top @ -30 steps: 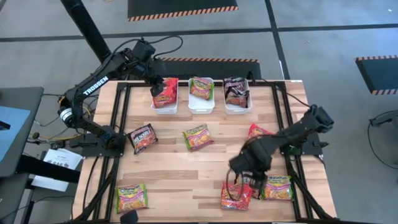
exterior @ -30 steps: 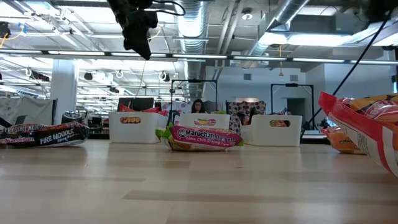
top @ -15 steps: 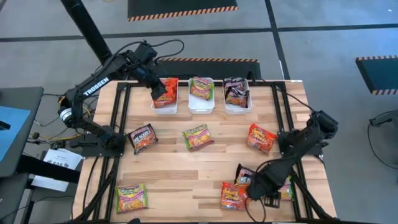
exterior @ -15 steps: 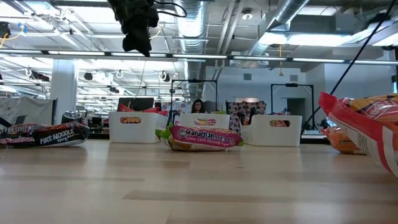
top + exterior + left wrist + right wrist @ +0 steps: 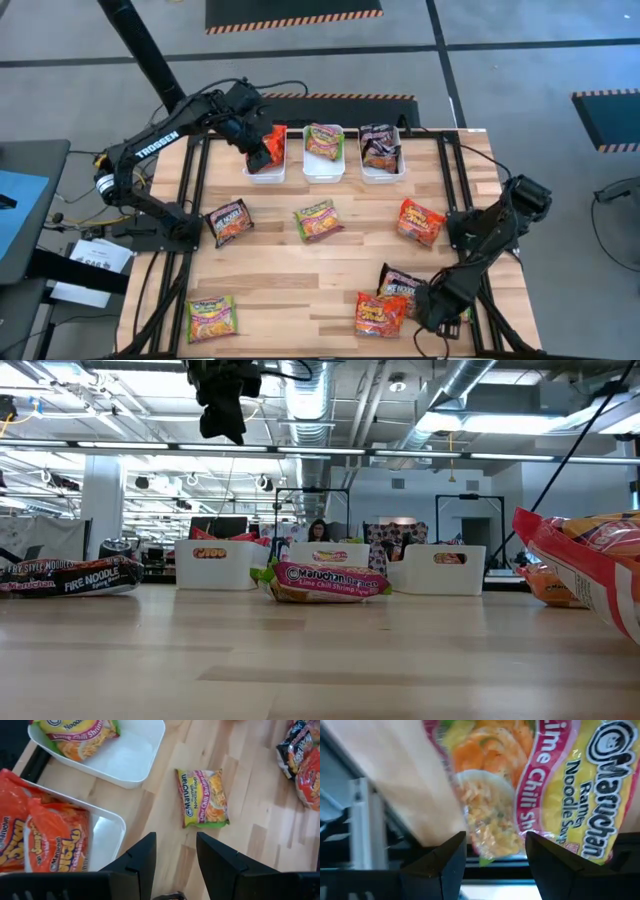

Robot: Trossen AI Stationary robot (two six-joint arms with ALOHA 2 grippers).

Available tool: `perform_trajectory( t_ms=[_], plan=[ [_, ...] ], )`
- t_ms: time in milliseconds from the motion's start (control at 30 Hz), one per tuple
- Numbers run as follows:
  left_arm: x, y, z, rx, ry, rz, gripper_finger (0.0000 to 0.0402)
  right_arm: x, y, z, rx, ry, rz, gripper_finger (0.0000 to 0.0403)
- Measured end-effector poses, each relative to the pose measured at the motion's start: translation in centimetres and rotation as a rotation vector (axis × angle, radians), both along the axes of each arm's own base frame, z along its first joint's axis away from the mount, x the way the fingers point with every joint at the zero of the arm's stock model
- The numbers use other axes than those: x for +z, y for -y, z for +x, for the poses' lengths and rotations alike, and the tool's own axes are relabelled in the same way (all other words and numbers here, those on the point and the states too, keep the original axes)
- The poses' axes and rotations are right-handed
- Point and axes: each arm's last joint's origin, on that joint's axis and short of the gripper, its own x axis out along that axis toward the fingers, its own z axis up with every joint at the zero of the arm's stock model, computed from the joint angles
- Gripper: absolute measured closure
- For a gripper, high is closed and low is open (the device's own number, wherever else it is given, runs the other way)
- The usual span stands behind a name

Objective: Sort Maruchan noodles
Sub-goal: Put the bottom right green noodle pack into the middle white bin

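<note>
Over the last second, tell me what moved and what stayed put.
The right gripper swung from mid-table toward the near right corner and now sits low over the green packet there, open. That uncovered a red packet and a black one. The left gripper shifted slightly above the left bin, empty. No packets moved.

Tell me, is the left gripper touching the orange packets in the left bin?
Apart. In the left wrist view the left gripper has open, empty fingers hanging above the left bin, with the orange packets lying below and to one side.
</note>
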Motion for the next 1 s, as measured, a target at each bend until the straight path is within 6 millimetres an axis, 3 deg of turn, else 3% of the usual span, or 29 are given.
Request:
perform_trajectory(
  t_ms=[300,533,633,867,1000],
  plan=[
    [0.0,0.9,0.6,0.003,-0.025,0.029,0.0276,-2.4,0.8,-1.2,-0.064,-0.006,-0.055,0.0174],
    [0.0,0.9,0.6,0.001,-0.026,0.031,0.0276,-3.0,1.4,-0.9,-0.097,-0.018,-0.061,0.0188],
    [-0.1,0.9,0.6,0.012,-0.036,0.045,0.0276,-3.1,1.6,-0.7,-0.114,-0.021,-0.065,0.0228],
    [-0.1,0.8,0.6,0.022,-0.047,0.063,0.0276,-3.1,1.6,-0.3,-0.156,-0.016,-0.058,0.037],
    [-0.1,0.8,0.6,0.014,-0.048,0.069,0.0276,-3.1,1.6,-0.1,-0.19,-0.023,-0.044,0.039]
  ],
)
